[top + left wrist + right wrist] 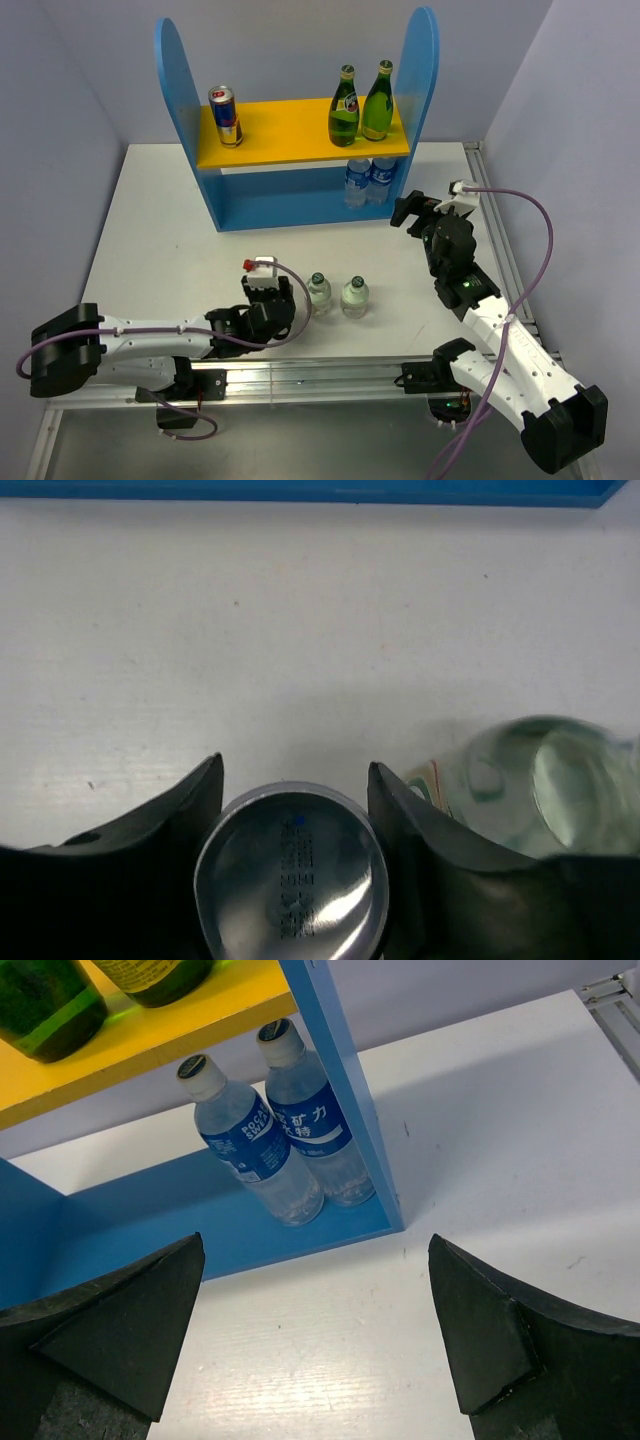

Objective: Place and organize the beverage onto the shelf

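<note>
White table, pale grey walls. Left gripper sits low near the front edge, its fingers pressed to both sides of a can. We see only the can's silver round end, which faces the wrist camera. Its long axis runs across the fingers; the body is hidden and the lower rim cut off. Just beside it is a small clear bottle, blurred. The shelf stands well apart at the back. Right gripper is spread wide before the shelf's lower right corner, where two water bottles stand.
</note>
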`<state>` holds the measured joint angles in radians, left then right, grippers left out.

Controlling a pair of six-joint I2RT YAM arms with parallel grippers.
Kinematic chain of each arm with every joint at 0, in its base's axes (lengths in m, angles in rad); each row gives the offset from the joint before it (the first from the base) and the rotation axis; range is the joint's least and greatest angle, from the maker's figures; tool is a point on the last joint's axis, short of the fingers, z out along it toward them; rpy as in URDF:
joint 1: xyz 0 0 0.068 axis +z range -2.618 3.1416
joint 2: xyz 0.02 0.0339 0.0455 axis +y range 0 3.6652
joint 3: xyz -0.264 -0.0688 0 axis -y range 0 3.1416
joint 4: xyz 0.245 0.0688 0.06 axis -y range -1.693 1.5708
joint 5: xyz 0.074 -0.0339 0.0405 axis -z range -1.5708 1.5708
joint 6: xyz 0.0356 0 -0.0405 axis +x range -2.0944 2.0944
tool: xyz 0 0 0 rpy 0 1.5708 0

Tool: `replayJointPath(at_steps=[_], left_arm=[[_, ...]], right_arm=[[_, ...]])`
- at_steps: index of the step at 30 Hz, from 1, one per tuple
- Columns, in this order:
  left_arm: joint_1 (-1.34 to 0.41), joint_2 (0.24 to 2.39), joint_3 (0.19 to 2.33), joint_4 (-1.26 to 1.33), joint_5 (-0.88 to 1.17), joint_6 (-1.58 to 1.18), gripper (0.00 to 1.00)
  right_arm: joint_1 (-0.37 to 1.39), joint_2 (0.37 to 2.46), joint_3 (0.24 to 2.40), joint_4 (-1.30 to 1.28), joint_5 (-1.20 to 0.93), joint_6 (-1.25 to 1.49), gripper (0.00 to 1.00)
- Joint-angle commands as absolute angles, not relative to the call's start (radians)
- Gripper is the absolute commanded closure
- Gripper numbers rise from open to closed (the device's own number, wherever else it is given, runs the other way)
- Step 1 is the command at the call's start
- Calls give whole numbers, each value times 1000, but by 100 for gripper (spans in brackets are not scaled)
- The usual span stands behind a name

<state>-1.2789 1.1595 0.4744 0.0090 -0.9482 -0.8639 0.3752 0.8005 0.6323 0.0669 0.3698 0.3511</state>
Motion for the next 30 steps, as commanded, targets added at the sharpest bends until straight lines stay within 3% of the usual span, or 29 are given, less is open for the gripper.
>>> replayJointPath(at_steps=[1, 2, 5, 12, 17, 30], left_arm=[[-1215, 1189, 489, 158, -942, -750, 61], [-1210, 1189, 505, 152, -948, -739, 84], [-1198, 1174, 592, 81, -976, -692, 100], [-1160, 1088, 883, -57, -974, -449, 100], [-1039, 1121, 1153, -72, -887, -284, 100], [-637, 1540, 1972, -308, -499, -120, 100]], right_arm=[[377, 795, 632, 100, 388, 354, 0], [377, 795, 632, 101, 388, 354, 0], [377, 796, 630, 107, 388, 356, 0], [377, 807, 627, 120, 379, 364, 0], [377, 807, 629, 126, 376, 364, 0], [377, 767, 617, 123, 382, 364, 0]])
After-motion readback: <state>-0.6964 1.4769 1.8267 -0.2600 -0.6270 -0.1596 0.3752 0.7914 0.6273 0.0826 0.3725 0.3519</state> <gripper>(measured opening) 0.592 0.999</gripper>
